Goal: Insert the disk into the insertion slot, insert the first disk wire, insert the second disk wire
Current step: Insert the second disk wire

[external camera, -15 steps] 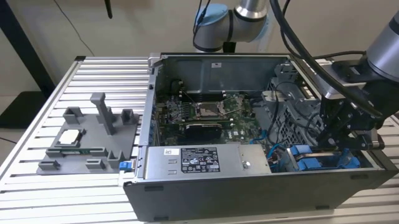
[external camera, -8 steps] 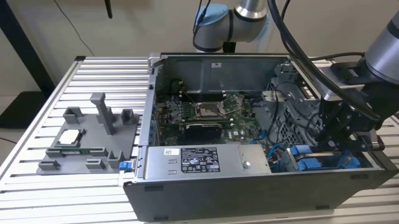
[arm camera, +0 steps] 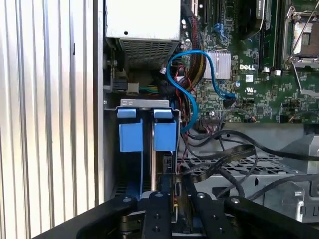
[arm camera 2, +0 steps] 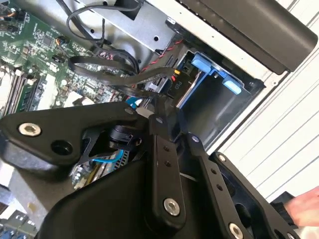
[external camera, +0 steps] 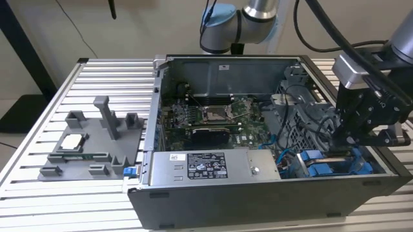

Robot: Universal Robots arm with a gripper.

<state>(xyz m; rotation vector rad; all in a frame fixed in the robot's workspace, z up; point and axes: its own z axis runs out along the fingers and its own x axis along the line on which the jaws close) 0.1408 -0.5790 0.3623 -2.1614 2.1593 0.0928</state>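
- The pincer [external camera: 348, 153] is low in the drive corner of the open computer case [external camera: 258, 208], at the exterior view's right; its fingers [arm camera: 164, 199] sit close together right at the rear edge of the disk [arm camera: 158, 172]; whether they pinch a connector there or are merely drawn near each other, I cannot tell.
- The disk stands on edge in its blue carrier [arm camera: 148, 130] inside the insertion slot [arm camera: 110, 149], beside the grey power-supply box [external camera: 210, 166]; it looks pushed well in, so my judgement is that the work has reached the wire stage.
- To do this step well, I judge: hold the plug square to the socket on the disk's edge; press straight along the disk's plane, not across it; keep the loose black cables [arm camera: 224, 149] out from between the fingers; mind that the thin sheet wall of the slot leaves little sideways room.
- The risk, as I see it, is a tilted plug that jams or bends the socket, or a stray cable trapped under the fingers.
- Counts: one arm; one pincer; one disk; two blue carrier tabs in the first wrist view; one curling blue data cable [arm camera: 197, 64] over the motherboard [external camera: 210, 116]; one power-supply box; one grey fixture tray [external camera: 90, 145] on the slatted table [external camera: 38, 125], well apart from the case; black cables near the slot are several, too tangled to count.
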